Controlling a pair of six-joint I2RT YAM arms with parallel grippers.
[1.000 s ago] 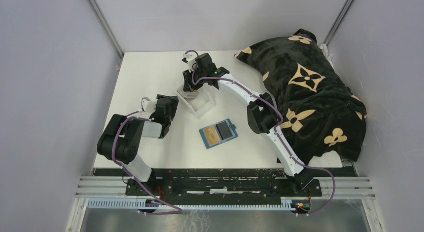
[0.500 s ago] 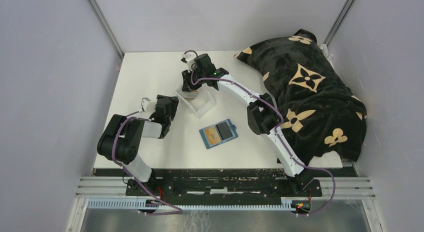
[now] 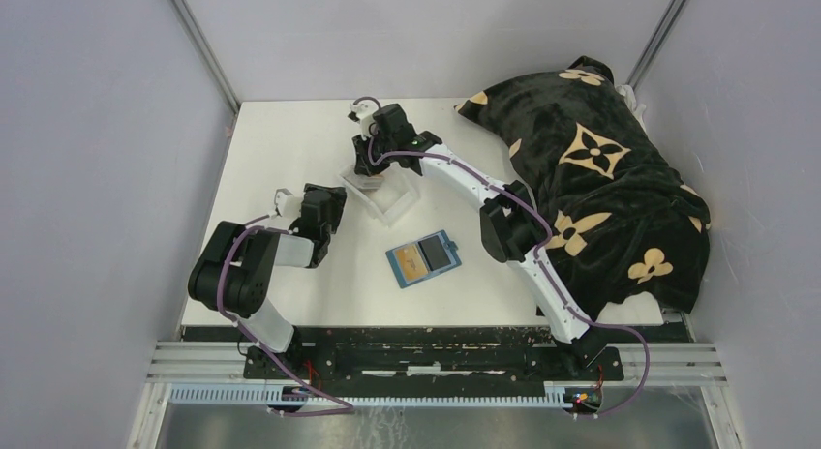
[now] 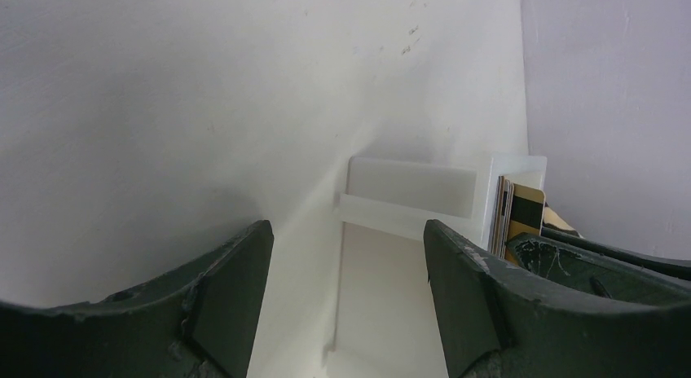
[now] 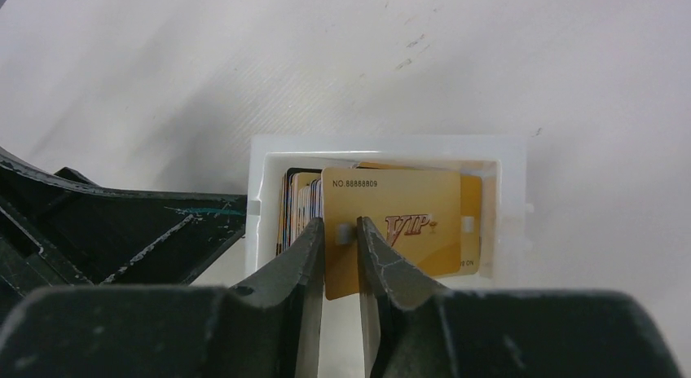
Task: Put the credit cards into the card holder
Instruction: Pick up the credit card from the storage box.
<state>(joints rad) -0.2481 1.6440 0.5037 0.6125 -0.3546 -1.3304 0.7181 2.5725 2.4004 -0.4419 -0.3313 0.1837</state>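
Pick-up step: your right pincer (image 5: pixel 341 231) stands narrow at the gold card (image 5: pixel 407 223) in the clear tray (image 5: pixel 509 150); clamped or not, cannot tell. Left pincer (image 4: pixel 346 256) apart, empty. Next, lift straight, then carry to the card holder (image 3: pixel 423 259), open on the desk (image 3: pixel 290 149).

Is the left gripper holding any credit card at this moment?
No, the left gripper stands wide open, and nothing is held in it.

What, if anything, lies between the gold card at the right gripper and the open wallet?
Nothing visible: only bare table separates the tray from the wallet. The gold card must first clear the tray's wall.
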